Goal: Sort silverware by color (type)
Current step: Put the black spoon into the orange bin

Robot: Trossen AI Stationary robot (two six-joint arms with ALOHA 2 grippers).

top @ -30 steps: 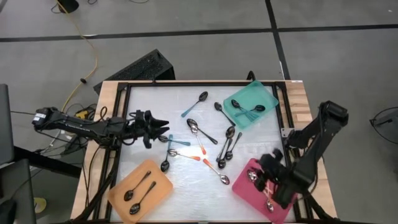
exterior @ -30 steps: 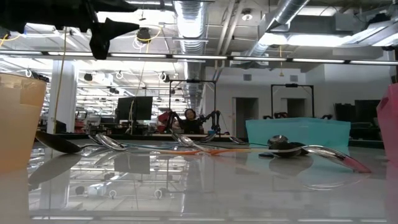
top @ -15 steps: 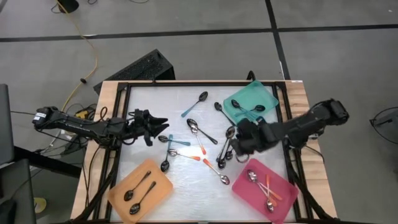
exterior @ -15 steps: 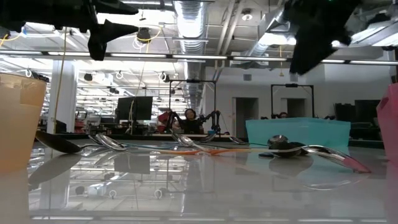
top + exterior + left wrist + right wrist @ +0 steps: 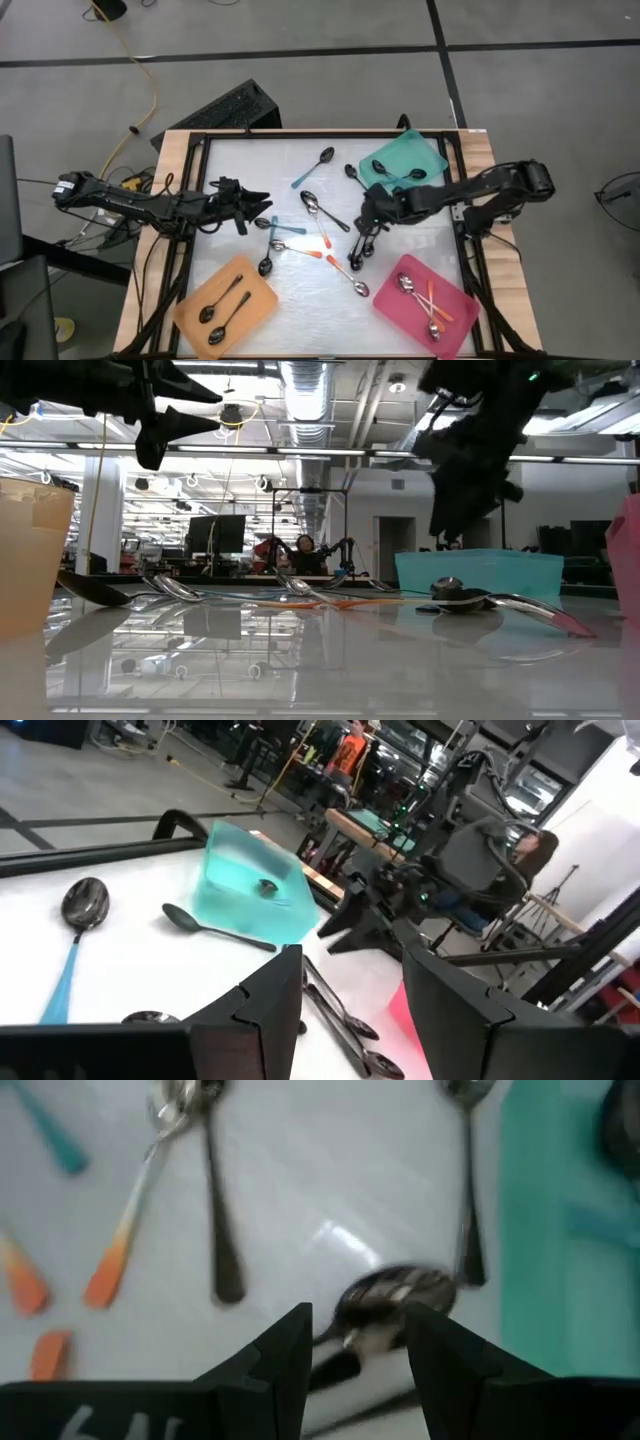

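- Progress looks near halfway: several spoons already lie in trays, while more are loose on the white table [image 5: 420, 245].
- Orange tray [image 5: 250, 312], near left: two dark-handled spoons [image 5: 225, 305].
- Pink tray [image 5: 455, 325], near right: about three spoons [image 5: 425, 302], at least one with an orange handle.
- Teal tray [image 5: 400, 150], far right: about two teal-handled spoons [image 5: 405, 178], hard to separate.
- Loose pile [image 5: 320, 225] at mid-table: roughly ten or eleven by my count. About three are teal-handled, about three orange-handled, and the rest are dark or all metal. One dark spoon [image 5: 355, 178] lies just beside the teal tray.
- Right gripper [image 5: 368, 212] hangs over the cluster of dark spoons at the pile's right edge. Its jaws are parted and empty, with a spoon bowl [image 5: 395, 1295] showing just beyond them in the right wrist view.
- Left gripper [image 5: 255, 197] hovers above the table at the pile's left side, jaws apart, holding nothing.
- Left to do, as I judge it: move each loose spoon to its matching tray. The dark ones under the right gripper are probably next.
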